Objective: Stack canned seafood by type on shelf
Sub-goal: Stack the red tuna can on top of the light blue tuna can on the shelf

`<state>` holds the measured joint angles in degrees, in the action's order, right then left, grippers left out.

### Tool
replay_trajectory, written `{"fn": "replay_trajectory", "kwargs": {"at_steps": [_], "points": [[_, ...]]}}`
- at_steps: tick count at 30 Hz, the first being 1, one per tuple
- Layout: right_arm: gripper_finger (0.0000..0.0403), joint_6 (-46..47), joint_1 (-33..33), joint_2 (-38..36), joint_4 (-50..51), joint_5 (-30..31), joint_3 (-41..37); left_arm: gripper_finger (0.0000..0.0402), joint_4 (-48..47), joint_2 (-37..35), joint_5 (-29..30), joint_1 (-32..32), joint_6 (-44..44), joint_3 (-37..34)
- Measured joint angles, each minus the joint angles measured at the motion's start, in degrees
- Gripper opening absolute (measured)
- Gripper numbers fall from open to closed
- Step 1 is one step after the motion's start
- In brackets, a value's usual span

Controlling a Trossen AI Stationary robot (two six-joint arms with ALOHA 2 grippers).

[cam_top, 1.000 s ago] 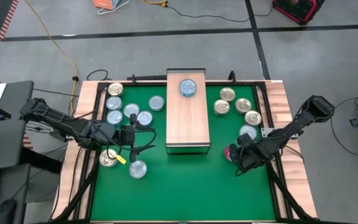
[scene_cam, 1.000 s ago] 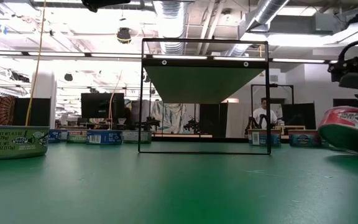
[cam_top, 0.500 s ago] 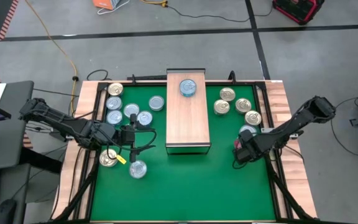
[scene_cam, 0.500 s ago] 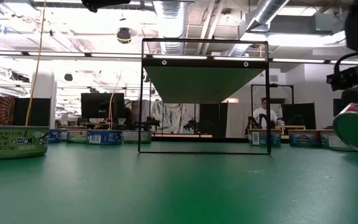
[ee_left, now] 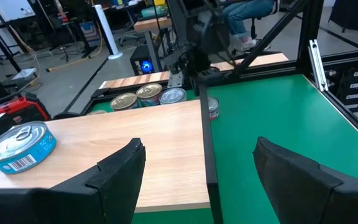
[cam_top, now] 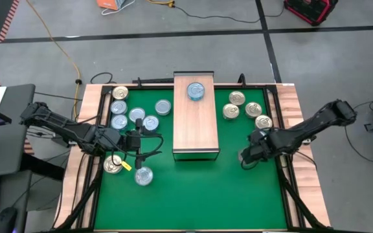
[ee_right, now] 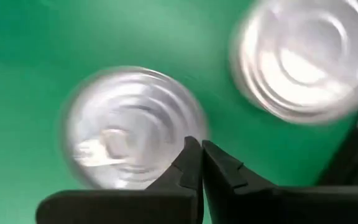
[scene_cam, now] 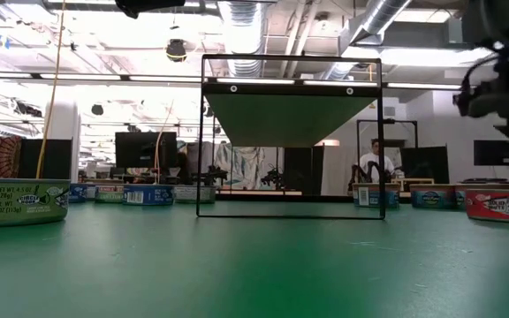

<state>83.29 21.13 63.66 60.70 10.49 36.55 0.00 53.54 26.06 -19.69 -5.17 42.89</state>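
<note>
Right fingers [ee_right: 199, 163] seemingly closed, left fingers [ee_left: 120, 171] apart.

We note a grey concrete floor [cam_top: 193, 39] around the desk, crossed by dark seams, with a yellow cable [cam_top: 57, 45] trailing over it. Beyond the desk, silver ceiling ducts [scene_cam: 246, 22] run overhead under bright strip lighting; a person [scene_cam: 376, 168] sits far back among workbenches.

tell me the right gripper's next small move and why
Probably open the fingers and settle around the red-sided can. The right gripper is shut, hovering over its silver top, holding nothing, and the can lies flat on the green mat, not on the shelf.
</note>
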Motion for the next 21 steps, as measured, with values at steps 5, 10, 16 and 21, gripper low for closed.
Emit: {"fn": "replay_trajectory", "kwargs": {"at_steps": [5,10,16,21], "points": [[0.0041,-5.0,5.0,2.3,-6.0,5.8,4.7,0.0288,-0.6,0.0,0.0,0.0,-0.1,0.0],[0.0041,-3.5,11.1,8.9,-1.4,-0.6,10.4,0.0288,-0.8,0.0,-0.6,0.0,0.8,0.0],[0.0043,1.9,18.0,19.1,7.6,-8.9,11.9,0.0288,-0.7,0.0,-1.8,0.0,1.2,0.0],[0.0055,3.5,19.0,26.5,16.9,-7.1,11.9,0.0288,-0.6,0.0,-1.8,0.0,1.5,0.0]]}}
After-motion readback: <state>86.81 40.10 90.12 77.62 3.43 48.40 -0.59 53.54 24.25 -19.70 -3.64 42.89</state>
